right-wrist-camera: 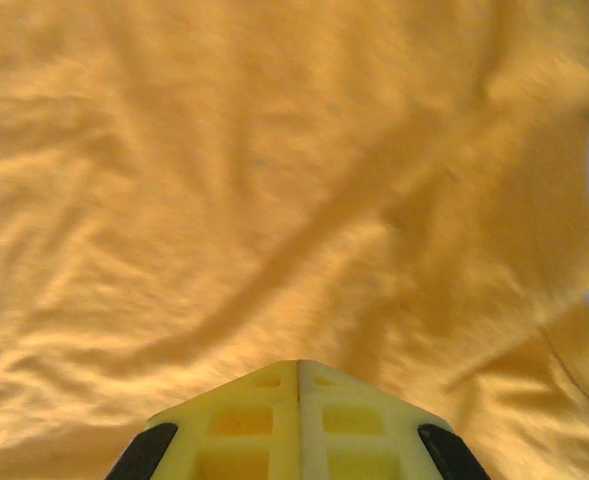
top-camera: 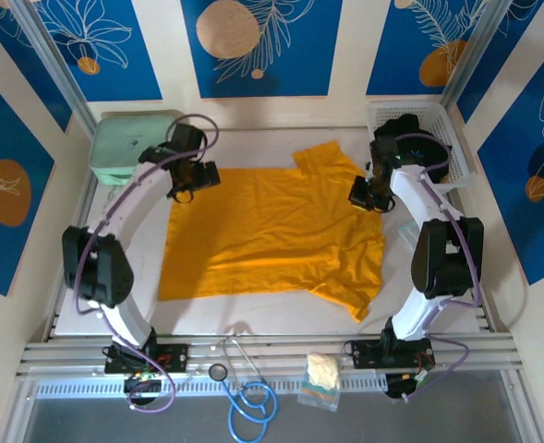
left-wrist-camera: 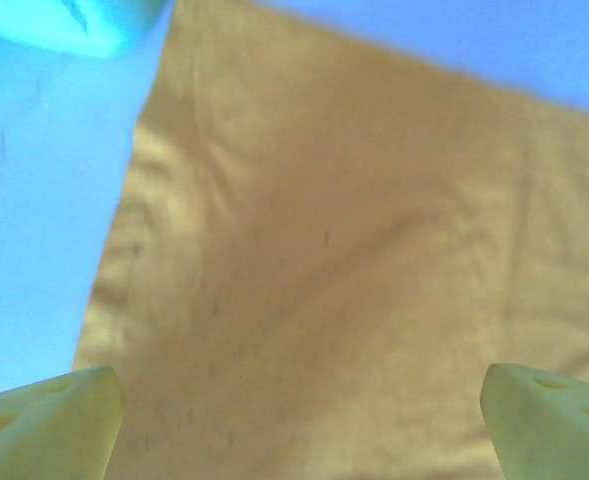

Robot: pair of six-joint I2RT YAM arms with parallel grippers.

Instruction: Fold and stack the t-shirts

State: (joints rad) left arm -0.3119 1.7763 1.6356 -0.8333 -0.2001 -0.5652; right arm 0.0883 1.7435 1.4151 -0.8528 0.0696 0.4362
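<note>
The orange-yellow t-shirt (top-camera: 272, 231) lies spread out flat on the white table (top-camera: 175, 286), one sleeve pointing to the back (top-camera: 327, 159) and one to the front right. My left gripper (top-camera: 190, 180) hovers over the shirt's back left corner. In the left wrist view it (left-wrist-camera: 296, 385) is open, fingers (left-wrist-camera: 54, 420) wide apart above the cloth (left-wrist-camera: 354, 250), with nothing between them. My right gripper (top-camera: 364, 196) hangs over the shirt's right edge; its (right-wrist-camera: 299, 365) fingers are pressed together above wrinkled cloth (right-wrist-camera: 224, 180). The black t-shirt is in the white basket.
A mint-green bin (top-camera: 128, 143) stands at the back left, a white basket (top-camera: 419, 129) at the back right. On the front rail lie a blue stethoscope (top-camera: 248, 397) and a pale-yellow packet (top-camera: 320, 377). A clear packet (top-camera: 407, 231) lies right of the shirt.
</note>
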